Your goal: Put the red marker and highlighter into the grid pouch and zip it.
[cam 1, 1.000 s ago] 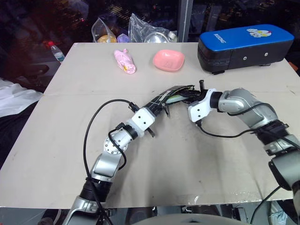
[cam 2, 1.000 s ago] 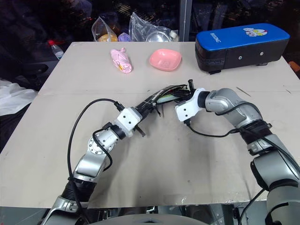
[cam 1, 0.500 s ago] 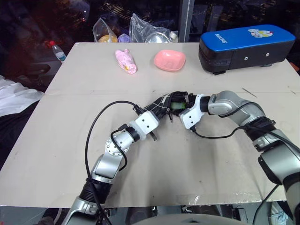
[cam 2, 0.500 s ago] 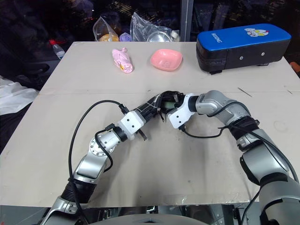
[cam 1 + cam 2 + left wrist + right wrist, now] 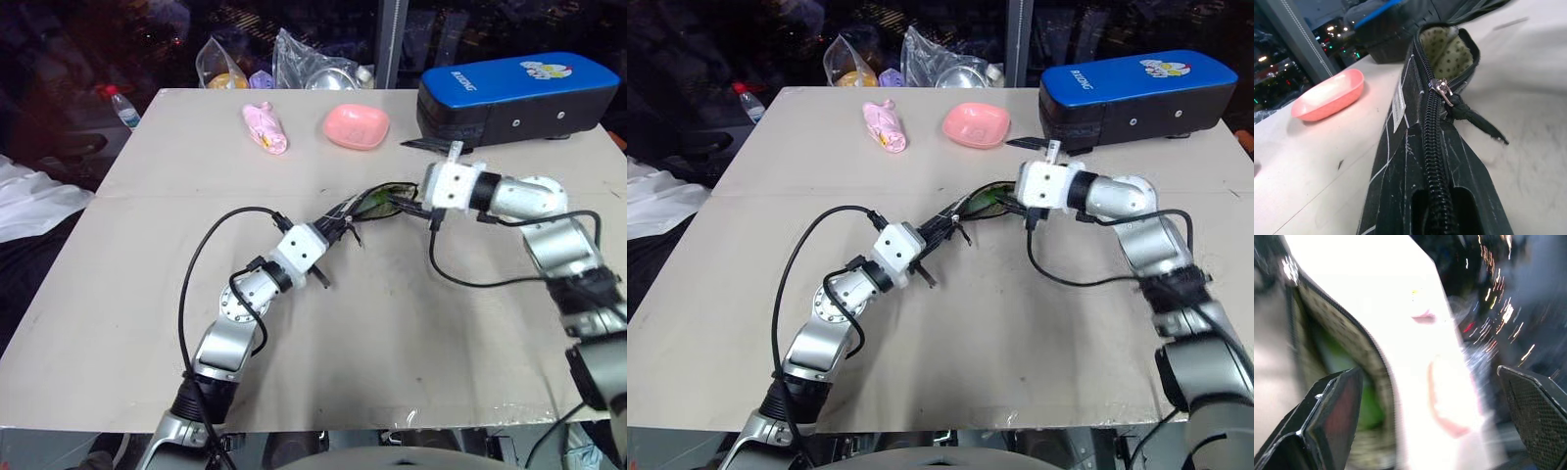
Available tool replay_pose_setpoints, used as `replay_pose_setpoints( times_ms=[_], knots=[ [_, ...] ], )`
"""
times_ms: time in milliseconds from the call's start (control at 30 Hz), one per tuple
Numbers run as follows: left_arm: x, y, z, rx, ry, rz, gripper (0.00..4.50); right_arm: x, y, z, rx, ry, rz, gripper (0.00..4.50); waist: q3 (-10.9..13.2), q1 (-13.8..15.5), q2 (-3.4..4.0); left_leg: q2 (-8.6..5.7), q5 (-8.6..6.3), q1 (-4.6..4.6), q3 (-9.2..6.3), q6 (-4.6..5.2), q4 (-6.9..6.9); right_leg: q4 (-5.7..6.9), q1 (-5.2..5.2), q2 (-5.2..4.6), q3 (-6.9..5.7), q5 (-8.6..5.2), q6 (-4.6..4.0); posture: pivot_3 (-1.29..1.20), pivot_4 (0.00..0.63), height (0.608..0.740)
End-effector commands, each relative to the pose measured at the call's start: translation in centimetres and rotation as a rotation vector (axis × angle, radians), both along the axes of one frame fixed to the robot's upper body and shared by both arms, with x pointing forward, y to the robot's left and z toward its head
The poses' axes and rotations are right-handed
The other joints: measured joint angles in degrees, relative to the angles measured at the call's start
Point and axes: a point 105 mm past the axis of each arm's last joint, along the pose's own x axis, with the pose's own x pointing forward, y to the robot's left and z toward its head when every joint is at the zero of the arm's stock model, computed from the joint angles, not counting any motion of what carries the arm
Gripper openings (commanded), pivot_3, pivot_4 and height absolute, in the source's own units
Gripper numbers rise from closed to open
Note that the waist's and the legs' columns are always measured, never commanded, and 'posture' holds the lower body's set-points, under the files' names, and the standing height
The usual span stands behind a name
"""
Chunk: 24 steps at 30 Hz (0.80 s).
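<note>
The left gripper [image 5: 331, 233] pinches the near end of the grid pouch [image 5: 1415, 161], its jaws pressed together on the fabric, apparently steadying the pouch for zipping. The zipper pull [image 5: 1442, 91] sits partway along, the far mouth gaping. Green, likely the highlighter [image 5: 377, 207], lies inside that mouth; the red marker cannot be made out. Just beyond the pouch's far end hovers the right gripper [image 5: 411, 204], jaws spread wide, holding nothing.

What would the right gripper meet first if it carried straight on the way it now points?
Most likely the open mouth of the grid pouch, which the shut left gripper holds. The right gripper stands open right at that opening, with green showing inside; depth is hard to judge.
</note>
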Motion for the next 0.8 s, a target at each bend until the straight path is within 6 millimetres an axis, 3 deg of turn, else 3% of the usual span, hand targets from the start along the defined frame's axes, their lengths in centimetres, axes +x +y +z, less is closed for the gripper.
replay_pose_setpoints(
  times_ms=[33, 300, 500, 567, 667, 800],
  knots=[
    [0.4, -0.6, 1.5, -0.088, -0.025, -0.017, 0.00, -3.4, 0.9, -1.3, 0.193, 0.360, -0.007, 4.48, -0.02, 0.13, 0.00, -0.02, 0.00, -0.01, -0.13, 0.01, 0.00, 0.00, 0.02, 0.00, -0.01, 0.00, 0.00, 0.00, 0.150, 0.717],
    [0.9, -2.0, 0.2, -0.101, 0.012, -0.066, 0.00, -5.4, 1.9, -5.4, 0.409, 0.843, -0.217, 4.48, -0.04, -0.04, -0.03, -0.12, -0.02, -0.02, -0.39, 0.04, 0.00, -0.01, 0.06, 0.05, -0.10, 0.01, -0.03, 0.00, 0.150, 0.717],
    [1.0, -3.1, -0.9, -0.020, 0.003, -0.118, 0.00, -5.6, 3.7, -5.9, 0.488, 0.949, -0.244, 4.48, -0.05, -0.04, -0.03, -0.20, -0.02, -0.11, -0.46, 0.04, -0.01, -0.08, 0.07, 0.05, -0.14, 0.01, -0.03, 0.00, 0.150, 0.717],
    [1.1, -3.1, -1.2, -0.009, 0.004, -0.114, 0.00, -5.6, 4.1, -5.4, 0.517, 0.941, -0.229, 4.48, -0.05, -0.05, -0.03, -0.21, -0.02, -0.11, -0.47, 0.04, -0.01, -0.08, 0.07, 0.05, -0.15, 0.01, -0.03, 0.00, 0.150, 0.717],
    [1.7, -2.5, -1.3, -0.058, 0.029, -0.069, 0.00, -6.0, 4.4, -3.0, 0.583, 0.877, -0.113, 4.48, -0.05, -0.06, -0.03, -0.21, -0.03, -0.11, -0.49, 0.05, -0.01, -0.08, 0.07, 0.05, -0.16, 0.01, -0.02, 0.00, 0.150, 0.717],
    [1.9, -2.1, -1.4, -0.091, 0.052, -0.052, 0.00, -6.8, 3.0, 0.5, 0.685, 0.803, 0.050, 4.48, -0.05, -0.10, -0.03, -0.25, -0.05, -0.14, -0.55, 0.08, -0.01, -0.09, 0.07, 0.05, -0.18, 0.01, -0.02, 0.00, 0.150, 0.717]
  ],
)
